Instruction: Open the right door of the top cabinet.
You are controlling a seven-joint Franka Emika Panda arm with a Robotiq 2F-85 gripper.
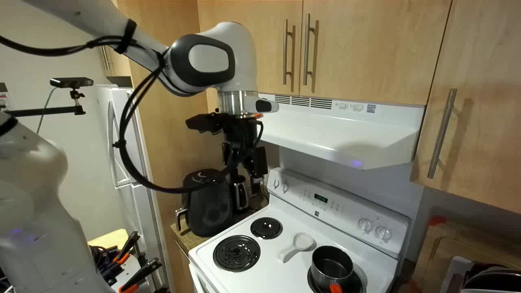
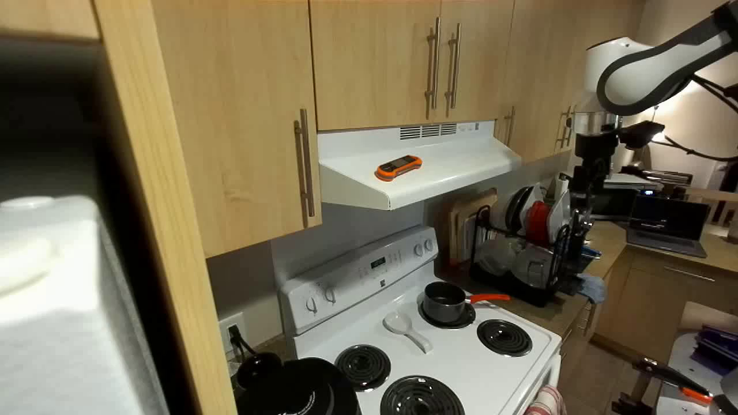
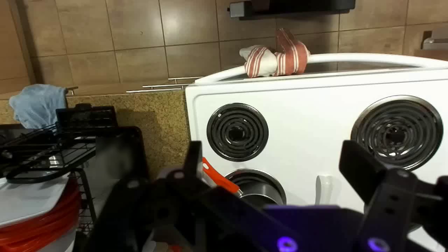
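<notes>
Flat light-wood right door [image 1: 378,49], shut, in the short two-door light-wood top cabinet [image 2: 412,63].
Along the door's left edge, a long vertical brushed-metal bar handle [image 1: 307,49]; flush alongside, the matching left door [image 1: 270,49]; to the right, a longer single light-wood door [image 1: 484,101]. Directly below the cabinet, a white range hood [image 1: 325,126], with an orange-and-black handheld device [image 2: 399,167] on it. Lower than the right door and well apart from it, a black two-fingered gripper [image 3: 271,150] on a white-and-grey robot arm [image 1: 211,57], pointing down, with jaws wide apart in the wrist view. Under the hood, a white coil-burner stove [image 2: 455,360]; on its rear right burner [image 2: 470,317], a dark orange-handled pot [image 2: 444,305]; near that, a white spoon rest [image 2: 403,329].
</notes>
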